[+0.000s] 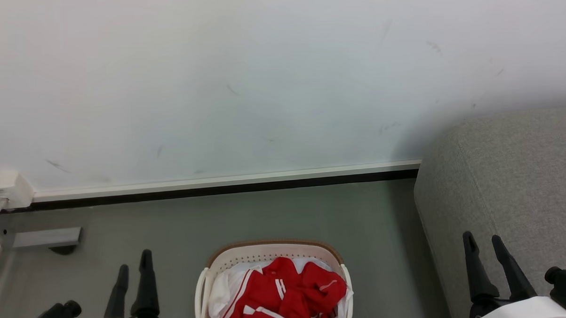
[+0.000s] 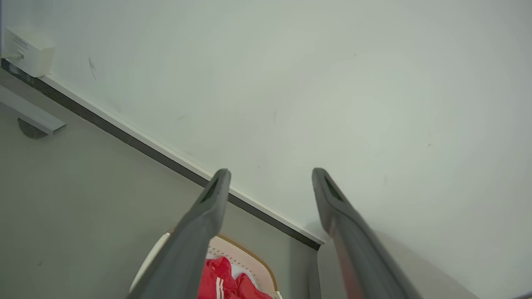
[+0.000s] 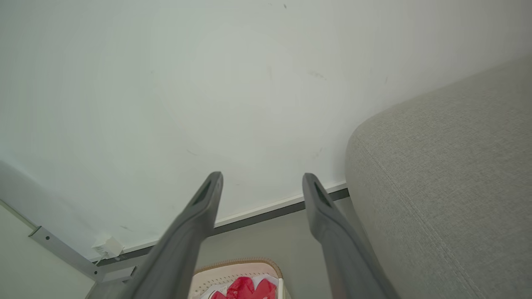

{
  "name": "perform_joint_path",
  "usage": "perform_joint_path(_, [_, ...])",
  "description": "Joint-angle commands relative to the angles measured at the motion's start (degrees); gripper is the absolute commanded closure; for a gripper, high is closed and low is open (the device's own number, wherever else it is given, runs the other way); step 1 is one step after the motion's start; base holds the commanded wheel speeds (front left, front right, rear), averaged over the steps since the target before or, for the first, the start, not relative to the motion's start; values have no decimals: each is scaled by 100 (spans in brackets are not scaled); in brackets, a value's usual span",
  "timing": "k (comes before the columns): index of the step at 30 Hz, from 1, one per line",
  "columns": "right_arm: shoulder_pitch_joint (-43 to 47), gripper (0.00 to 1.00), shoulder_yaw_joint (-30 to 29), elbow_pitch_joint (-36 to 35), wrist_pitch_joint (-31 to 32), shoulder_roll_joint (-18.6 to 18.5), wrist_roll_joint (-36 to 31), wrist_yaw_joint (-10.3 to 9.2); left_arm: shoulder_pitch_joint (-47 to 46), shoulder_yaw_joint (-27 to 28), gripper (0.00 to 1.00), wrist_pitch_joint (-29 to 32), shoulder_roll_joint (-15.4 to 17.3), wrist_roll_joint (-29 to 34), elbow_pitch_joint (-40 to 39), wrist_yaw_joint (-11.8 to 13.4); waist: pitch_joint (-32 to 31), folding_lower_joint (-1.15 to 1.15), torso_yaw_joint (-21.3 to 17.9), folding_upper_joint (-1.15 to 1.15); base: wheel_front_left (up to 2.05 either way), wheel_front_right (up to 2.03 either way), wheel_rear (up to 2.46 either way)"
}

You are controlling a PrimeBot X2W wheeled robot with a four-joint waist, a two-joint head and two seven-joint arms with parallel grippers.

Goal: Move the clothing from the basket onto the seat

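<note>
Red clothing (image 1: 280, 295) with white stripes is heaped in the off-white basket (image 1: 272, 249), which stands on the floor at the bottom centre of the head view. The clothing (image 2: 220, 282) and basket (image 2: 249, 259) peek between my left fingers; the clothing (image 3: 245, 287) and basket (image 3: 237, 270) show low in the right wrist view too. The grey seat (image 1: 509, 179) fills the right side, and the seat (image 3: 449, 187) is close beside my right fingers. My left gripper (image 1: 135, 267) is open, left of the basket and empty. My right gripper (image 1: 482, 239) is open over the seat's edge.
A white wall with a pale skirting board (image 1: 227, 180) runs behind the basket. A white box (image 1: 4, 190) sits on the wall at far left, with a grey metal bracket (image 1: 45, 238) on the floor below it. Grey-green floor (image 1: 266, 216) lies between wall and basket.
</note>
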Motion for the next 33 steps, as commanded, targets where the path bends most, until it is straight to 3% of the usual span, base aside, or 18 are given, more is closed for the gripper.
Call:
perform_joint_path(1, [-3, 0, 15, -83, -49, -12, -192, -5, 14, 9, 0, -66, 51, 186, -87, 11, -2, 0, 0, 0, 0, 0, 0])
perform_joint_path(22, [63, 0, -14, -48, -374, 21, -1586, -7, 214, -21, 0, -395, 62, 1471, -340, 167, 1, 0, -54, 0, 0, 0, 0])
perform_joint_path(33, [84, 0, -8, -75, -526, 29, -2229, -8, 252, 20, 0, -528, 66, 2120, -371, 119, 29, 0, -84, 0, 0, 0, 0])
